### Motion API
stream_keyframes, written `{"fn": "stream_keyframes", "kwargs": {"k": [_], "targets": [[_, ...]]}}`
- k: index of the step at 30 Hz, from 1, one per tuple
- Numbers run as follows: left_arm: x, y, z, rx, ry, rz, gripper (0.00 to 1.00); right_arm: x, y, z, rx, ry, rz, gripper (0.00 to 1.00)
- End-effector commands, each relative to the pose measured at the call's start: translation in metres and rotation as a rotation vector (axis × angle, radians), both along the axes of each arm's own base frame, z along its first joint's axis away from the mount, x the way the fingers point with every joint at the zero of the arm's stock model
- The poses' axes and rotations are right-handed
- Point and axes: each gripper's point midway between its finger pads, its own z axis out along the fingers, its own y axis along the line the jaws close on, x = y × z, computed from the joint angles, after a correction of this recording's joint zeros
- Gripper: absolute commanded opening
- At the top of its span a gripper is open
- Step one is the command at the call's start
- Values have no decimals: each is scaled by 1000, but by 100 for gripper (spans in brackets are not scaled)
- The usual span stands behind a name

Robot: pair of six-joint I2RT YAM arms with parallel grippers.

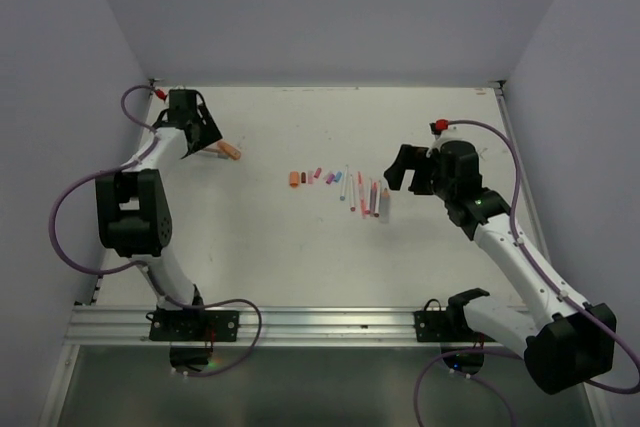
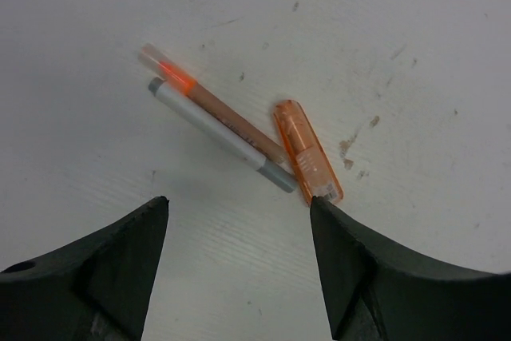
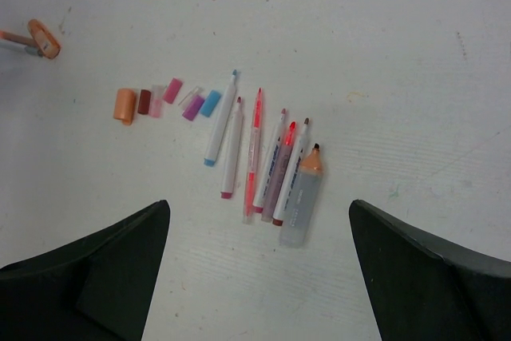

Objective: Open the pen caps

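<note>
Left gripper (image 2: 238, 207) open, empty, over short thick orange marker beside two thin pens (image 2: 219, 129), right gripper (image 3: 259, 207) wide open above row of pens (image 3: 255, 149) and loose caps (image 3: 172, 90)

Thin pens, eight: six in the middle group, namely the blue-ended pen (image 3: 222, 117), pink-ended pen (image 3: 232, 148), red pen (image 3: 253, 155), white pen (image 3: 271, 160), brownish pen (image 3: 279, 173) and brown-tipped pen (image 3: 291, 170); two in the far-left group, the orange-tipped pen (image 2: 215, 109) and grey-ended pen (image 2: 219, 135).

Thick markers, two: the thick grey marker (image 3: 300, 201), orange at the tip, and the short thick orange marker at far left.

Loose caps, seven in a row, namely the orange cap (image 3: 124, 105), dark red cap (image 3: 144, 101), pale pink cap (image 3: 157, 101), pink cap (image 3: 172, 90), clear cap (image 3: 190, 97) (faint, hard to make out), purple cap (image 3: 194, 109) and blue cap (image 3: 211, 103).
</note>
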Motion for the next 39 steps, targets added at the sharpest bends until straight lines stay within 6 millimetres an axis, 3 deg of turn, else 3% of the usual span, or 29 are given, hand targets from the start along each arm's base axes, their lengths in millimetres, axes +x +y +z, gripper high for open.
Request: {"fn": "stream_keyframes", "kwargs": {"k": [1, 8, 14, 28, 36, 39], "targets": [[22, 32, 10, -8, -61, 126, 73, 0, 2, 4, 7, -26, 24, 98], [42, 65, -8, -48, -101, 275, 61, -1, 5, -3, 5, -7, 40, 98], [52, 83, -25, -56, -86, 326, 57, 0, 5, -7, 0, 1, 43, 98], [69, 86, -62, -77, -22, 317, 46, 1, 5, -11, -10, 10, 45, 98], [66, 87, -74, -67, 13, 316, 34, 0, 5, -10, -10, 6, 46, 97], [66, 88, -76, -60, 26, 310, 25, 0, 4, -9, -13, 5, 46, 97]]}}
